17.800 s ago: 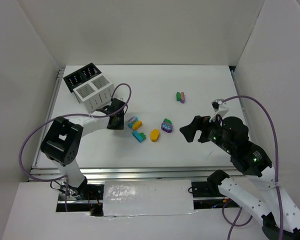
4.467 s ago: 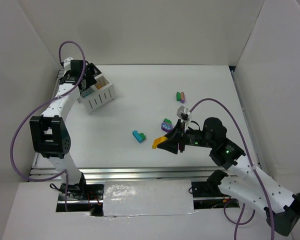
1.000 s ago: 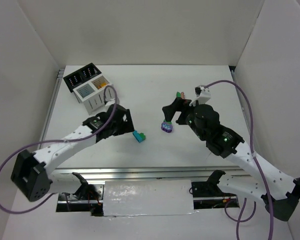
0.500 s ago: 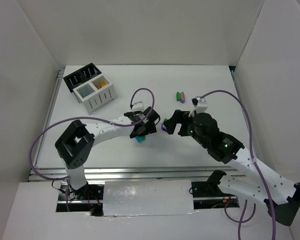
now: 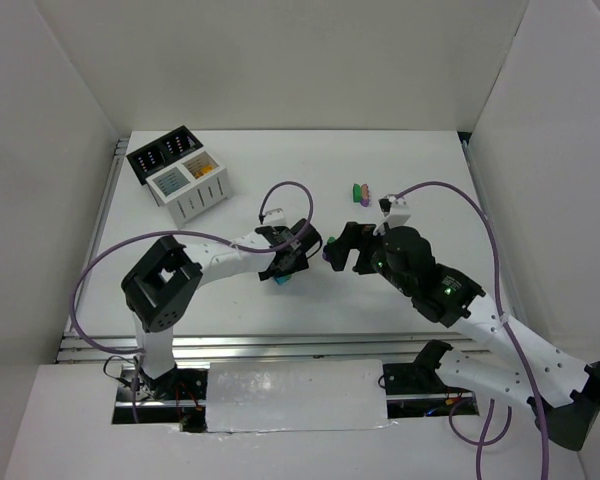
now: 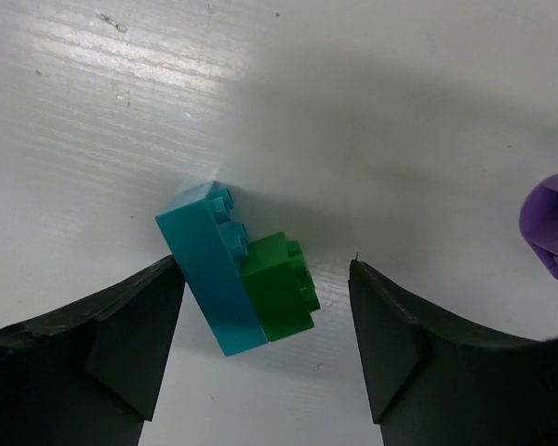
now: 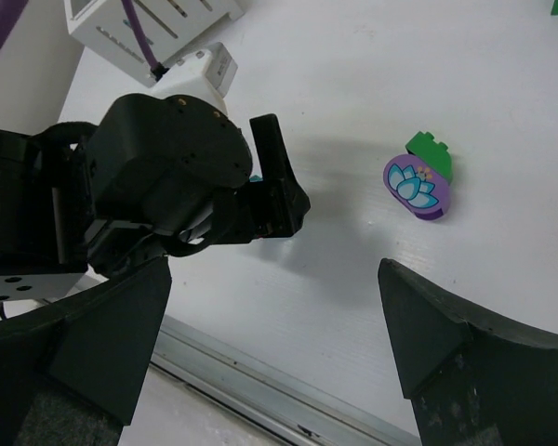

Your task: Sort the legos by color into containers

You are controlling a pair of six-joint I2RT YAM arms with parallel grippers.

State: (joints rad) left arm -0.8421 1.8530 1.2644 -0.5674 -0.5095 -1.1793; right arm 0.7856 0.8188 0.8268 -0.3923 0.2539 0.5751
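Shifted slightly right since a moment ago, left fingers (image 5: 298,256) above teal-and-green brick (image 5: 281,279), containers (image 5: 180,172) far left, left wrist view, fingers open astride that brick on counter (image 6: 400,111), right wrist view, right fingers (image 7: 446,344) spread wide, purple lotus brick (image 7: 417,188) lying free beyond them

Top camera overlooks the whole table (image 5: 430,170); both nearer, downward wrist cameras share the purple lego (image 7: 417,189).

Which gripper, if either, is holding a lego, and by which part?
Neither. The left gripper straddles the teal-green lego, with a gap showing at the green side. The right gripper is open and empty.
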